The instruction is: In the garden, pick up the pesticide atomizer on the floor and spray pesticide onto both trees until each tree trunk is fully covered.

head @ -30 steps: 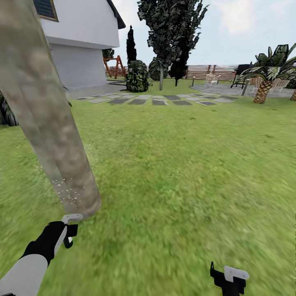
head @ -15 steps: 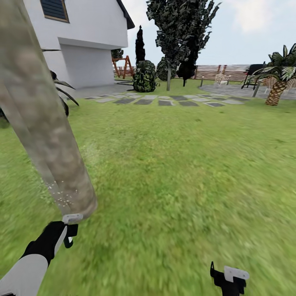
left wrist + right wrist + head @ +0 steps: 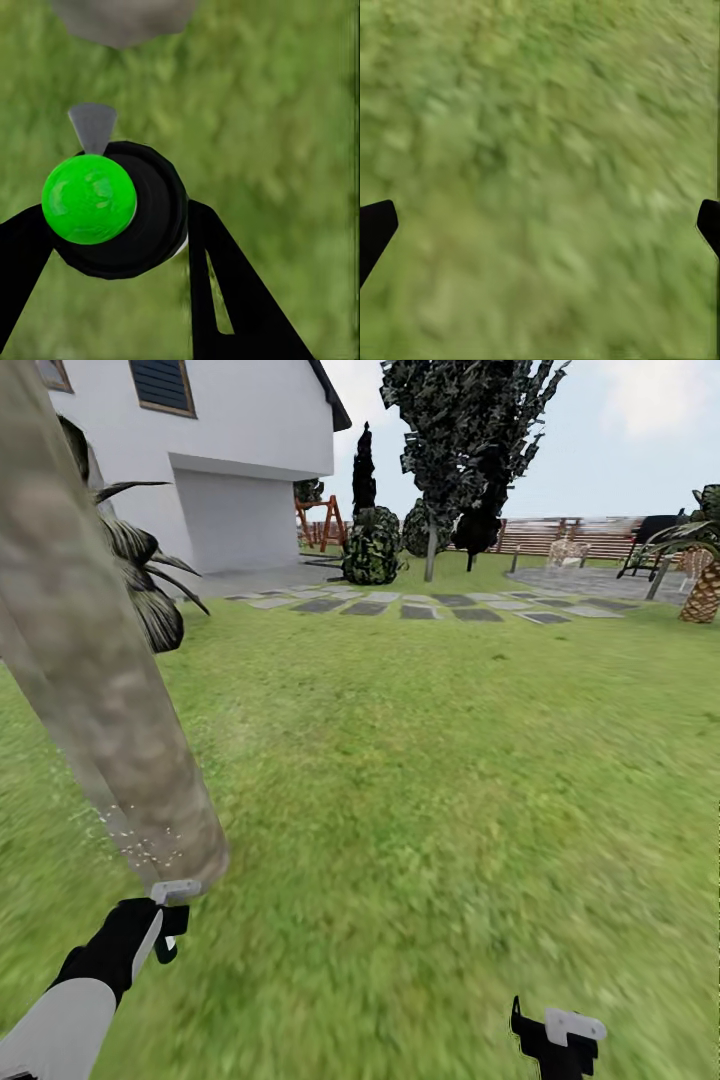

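Mottled grey-brown and tan, the tree trunk [image 3: 95, 670] rises just ahead of the left gripper [image 3: 112, 225], whose black fingers [image 3: 225, 292] are clenched on the pesticide atomizer [image 3: 112, 206], a black round body with a bright green cap and a grey nozzle pointing toward the trunk's base. White pesticide specks [image 3: 140, 840] dot only the lowest stretch of bark nearest the fingers; everything higher looks bare. The risk, I judge, is spraying one low patch over and over, or mist drifting past onto the grass [image 3: 450, 760], leaving the trunk uncovered. The right gripper [image 3: 540, 225] hangs spread wide and empty over lawn.
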Robot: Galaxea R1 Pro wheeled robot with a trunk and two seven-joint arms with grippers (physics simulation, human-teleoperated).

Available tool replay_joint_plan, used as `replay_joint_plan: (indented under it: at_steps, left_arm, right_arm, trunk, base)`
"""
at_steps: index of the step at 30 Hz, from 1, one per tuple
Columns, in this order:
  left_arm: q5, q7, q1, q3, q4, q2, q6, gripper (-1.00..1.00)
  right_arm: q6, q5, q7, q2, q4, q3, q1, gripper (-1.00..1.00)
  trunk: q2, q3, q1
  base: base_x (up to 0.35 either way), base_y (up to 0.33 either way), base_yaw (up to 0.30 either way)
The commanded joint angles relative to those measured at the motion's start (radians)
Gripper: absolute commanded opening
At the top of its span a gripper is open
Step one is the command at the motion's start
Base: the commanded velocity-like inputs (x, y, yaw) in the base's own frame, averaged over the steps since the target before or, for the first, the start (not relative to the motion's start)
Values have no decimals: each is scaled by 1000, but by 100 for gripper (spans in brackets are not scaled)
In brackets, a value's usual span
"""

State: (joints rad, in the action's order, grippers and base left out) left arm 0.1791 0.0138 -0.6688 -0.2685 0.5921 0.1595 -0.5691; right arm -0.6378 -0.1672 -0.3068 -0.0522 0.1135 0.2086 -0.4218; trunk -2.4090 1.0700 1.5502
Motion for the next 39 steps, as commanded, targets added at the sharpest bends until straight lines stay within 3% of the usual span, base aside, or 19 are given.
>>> replay_joint_plan:
  at_steps: [1, 19, 28, 39]
  left_arm:
    - [0, 0, 0, 0, 0, 0, 0, -100]
    - [0, 0, 0, 0, -3, 0, 0, -100]
    - [0, 0, 0, 0, -3, -1, 0, -100]
    - [0, 0, 0, 0, -3, 0, 0, -100]
  right_arm:
    - [0, 0, 0, 0, 0, 0, 0, 100]
    - [0, 0, 0, 1, 0, 0, 0, 100]
    - [0, 0, 0, 1, 0, 0, 0, 100]
    - [0, 0, 0, 2, 0, 0, 0, 100]
  trunk:
    - [0, 0, 0]
    - [0, 0, 0]
    - [0, 0, 0]
    - [0, 0, 0]
  base:
    - [145, -249, 0]
    - [203, -213, 236]
    - [233, -191, 37]
    - [219, -201, 264]
